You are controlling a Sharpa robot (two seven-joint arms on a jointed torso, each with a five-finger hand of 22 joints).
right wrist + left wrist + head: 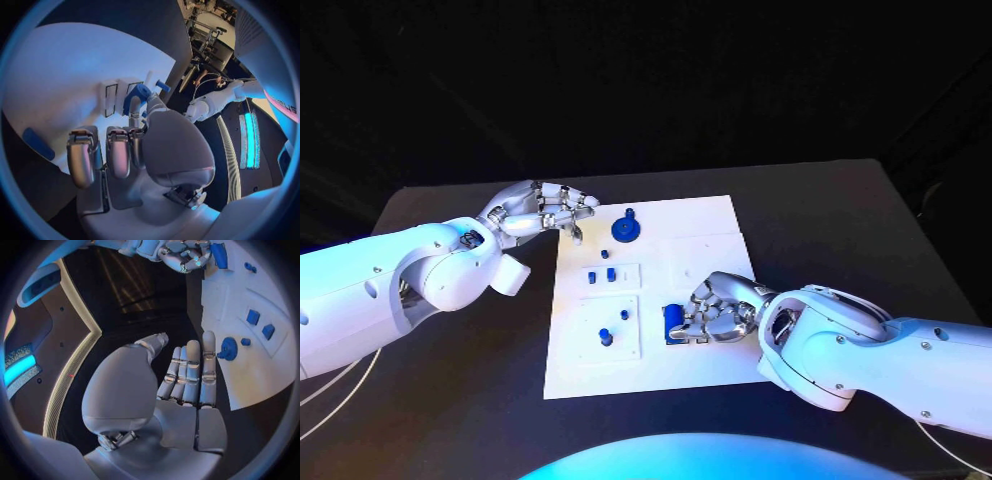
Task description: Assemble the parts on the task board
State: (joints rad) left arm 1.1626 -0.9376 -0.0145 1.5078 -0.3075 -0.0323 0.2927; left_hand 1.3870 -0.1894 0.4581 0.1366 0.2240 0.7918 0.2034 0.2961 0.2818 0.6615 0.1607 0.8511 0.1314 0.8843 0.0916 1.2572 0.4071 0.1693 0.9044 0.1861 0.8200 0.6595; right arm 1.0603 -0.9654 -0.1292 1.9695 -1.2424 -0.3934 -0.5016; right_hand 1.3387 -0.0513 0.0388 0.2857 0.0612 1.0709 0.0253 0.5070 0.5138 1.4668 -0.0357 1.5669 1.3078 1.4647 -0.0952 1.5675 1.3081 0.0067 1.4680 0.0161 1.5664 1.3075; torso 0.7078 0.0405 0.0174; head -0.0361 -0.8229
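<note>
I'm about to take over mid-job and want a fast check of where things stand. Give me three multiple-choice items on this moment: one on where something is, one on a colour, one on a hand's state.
1. Where does the round blue disc part lie on the task board?
A. near the far edge, close to the left hand
B. at the near edge, by the robot's body
C. off the board, on the black table

2. What colour are the small parts on the board?
A. red
B. blue
C. yellow

3. What is the left hand doing?
A. holding the round disc
B. pressing a part into the board
C. holding nothing, at the board's far left corner

Key: 1 A, the head view shows the disc near the far edge beside the left hand. 2 B, every part shows blue. 3 C, the left wrist view shows the fingers extended with nothing in them.
</note>
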